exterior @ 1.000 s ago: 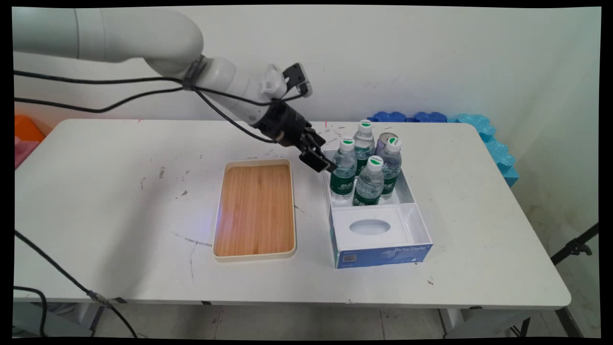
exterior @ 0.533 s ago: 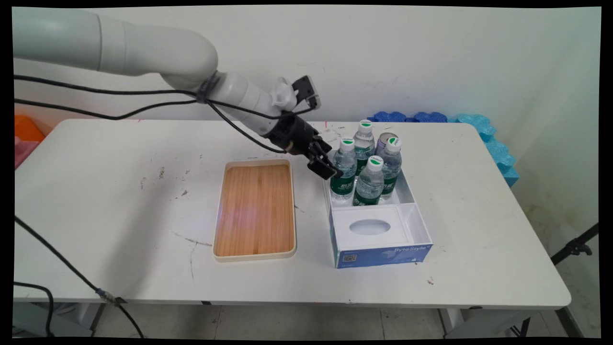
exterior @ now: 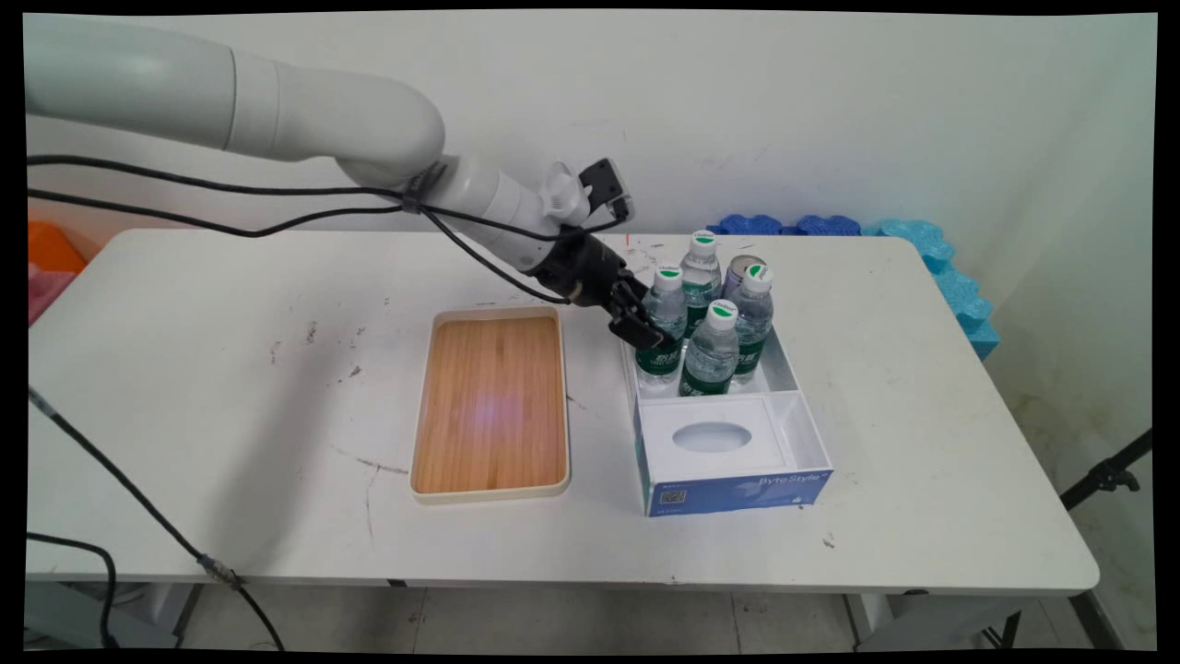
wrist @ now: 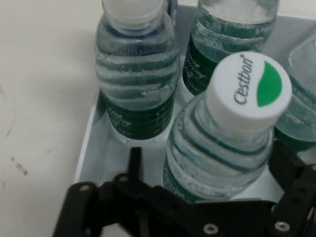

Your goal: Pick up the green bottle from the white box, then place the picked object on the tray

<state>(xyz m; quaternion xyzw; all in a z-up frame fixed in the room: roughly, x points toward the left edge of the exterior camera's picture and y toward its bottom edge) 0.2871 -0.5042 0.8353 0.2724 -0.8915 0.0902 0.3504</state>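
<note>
Nearest bottle: water bottle (exterior: 662,325) with white and green cap, front left of the bottle group, inside the rear compartment of the white box (exterior: 800,406); in the hand view the same bottle (wrist: 222,138) sits between the two fingers
Gripper: gripper (exterior: 648,334) at the box's left wall, fingers (wrist: 134,165) spread apart on either side of the bottle's body, contact not confirmed
Clearance: tight; three more bottles (exterior: 728,314) and a can (exterior: 737,270) stand packed just beside and behind; box wall just beside the left finger
Box front: tissue insert (exterior: 712,437) with oval opening fills the near compartment
Open room: wooden tray (exterior: 490,404) lies left of the box, apart from it, its surface bare
Surface: white table (exterior: 230,369), scuffed and marked
Room: white wall behind; blue foam pieces (exterior: 922,244) at the table's far right edge
Arm: enters from upper left, slants down to the right toward the box, black cables (exterior: 230,221) hanging beneath
</note>
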